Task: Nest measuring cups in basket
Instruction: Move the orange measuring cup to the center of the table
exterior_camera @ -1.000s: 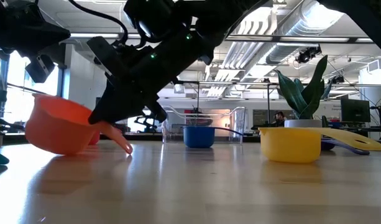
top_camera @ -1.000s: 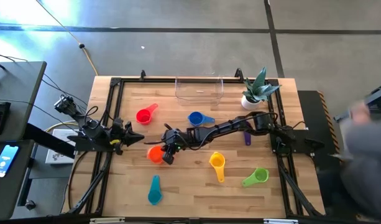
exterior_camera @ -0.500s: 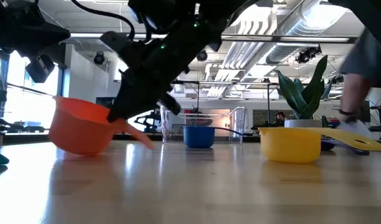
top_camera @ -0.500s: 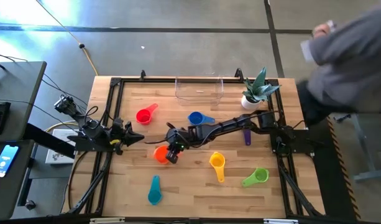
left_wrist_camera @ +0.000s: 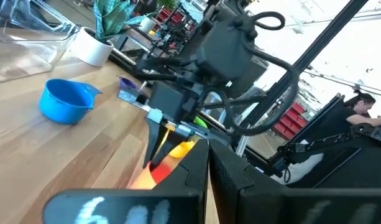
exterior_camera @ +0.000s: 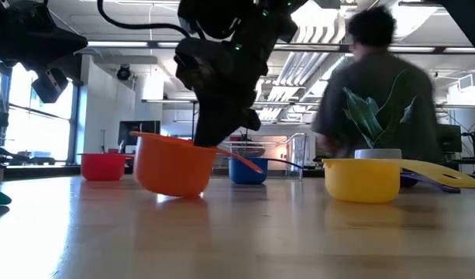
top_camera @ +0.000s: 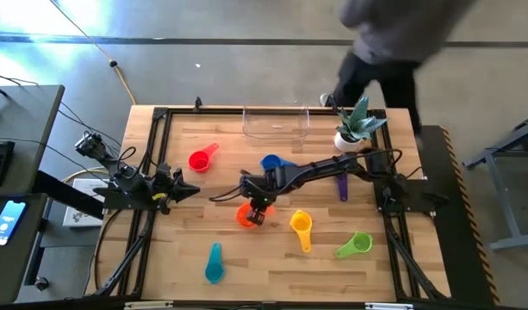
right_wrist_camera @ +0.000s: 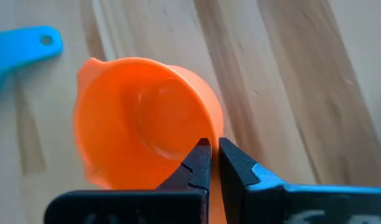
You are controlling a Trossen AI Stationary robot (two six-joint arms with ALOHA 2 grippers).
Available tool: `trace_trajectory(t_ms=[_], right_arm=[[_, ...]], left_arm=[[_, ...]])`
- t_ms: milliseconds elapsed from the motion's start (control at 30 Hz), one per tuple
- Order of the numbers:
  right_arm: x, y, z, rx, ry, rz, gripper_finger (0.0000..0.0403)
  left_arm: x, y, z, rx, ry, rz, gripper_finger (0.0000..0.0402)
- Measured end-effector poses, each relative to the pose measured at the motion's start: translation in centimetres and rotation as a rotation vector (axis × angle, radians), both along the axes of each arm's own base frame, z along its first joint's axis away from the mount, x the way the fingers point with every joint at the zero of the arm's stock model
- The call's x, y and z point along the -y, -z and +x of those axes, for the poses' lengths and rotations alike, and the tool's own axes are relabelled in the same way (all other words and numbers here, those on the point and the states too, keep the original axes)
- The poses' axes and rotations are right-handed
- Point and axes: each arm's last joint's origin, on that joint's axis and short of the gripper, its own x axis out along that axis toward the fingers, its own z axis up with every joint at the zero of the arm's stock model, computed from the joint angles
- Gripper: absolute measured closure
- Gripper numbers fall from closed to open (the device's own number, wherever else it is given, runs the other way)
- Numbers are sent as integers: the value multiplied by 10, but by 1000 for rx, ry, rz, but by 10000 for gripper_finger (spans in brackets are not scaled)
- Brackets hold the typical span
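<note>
My right gripper (top_camera: 256,207) reaches to the table's middle and is shut on the orange measuring cup (top_camera: 246,215), which also shows in the low view (exterior_camera: 171,167). The other cups rest on their bowls: red (top_camera: 199,159), blue (top_camera: 275,164), yellow (top_camera: 301,226), green (top_camera: 354,245) and teal (top_camera: 214,263). The purple one (top_camera: 342,188) lies partly under the right arm. The clear basket (top_camera: 276,122) stands at the far edge. My left gripper (top_camera: 179,189) waits, shut, at the table's left edge. My right gripper pinches the orange cup between its two fingers (right_wrist_camera: 199,163) where the handle meets the bowl's rim (right_wrist_camera: 206,138), coming from above and pointing down. The bowl (exterior_camera: 171,170) sits tilted below the fingers, low over the wood, and the handle (exterior_camera: 246,161) sticks out toward the right. Whether the bowl touches the table I cannot tell.
A white plant pot (top_camera: 348,138) stands right of the basket at the far right corner. A person (top_camera: 384,39) walks past beyond the far edge. Bare wood (top_camera: 264,267) lies along the near edge between the teal and yellow cups.
My right gripper has carried the orange cup toward the table's right, staying low and shut on it; the cup now sits nearer the yellow cup, uncovering the red one in the low view. A person has walked from the table's right side around to its far edge.
</note>
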Motion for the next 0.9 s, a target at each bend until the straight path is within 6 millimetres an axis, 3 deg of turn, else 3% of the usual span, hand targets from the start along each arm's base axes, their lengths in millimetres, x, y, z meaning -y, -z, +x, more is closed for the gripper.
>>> trace_trajectory(t_ms=[467, 900], right_arm=[[22, -3, -8, -76, 19, 0, 403], [29, -7, -20, -170, 34, -1, 396]], left_arm=[[0, 0, 0, -1, 0, 20, 397], [0, 0, 0, 0, -2, 48, 397]])
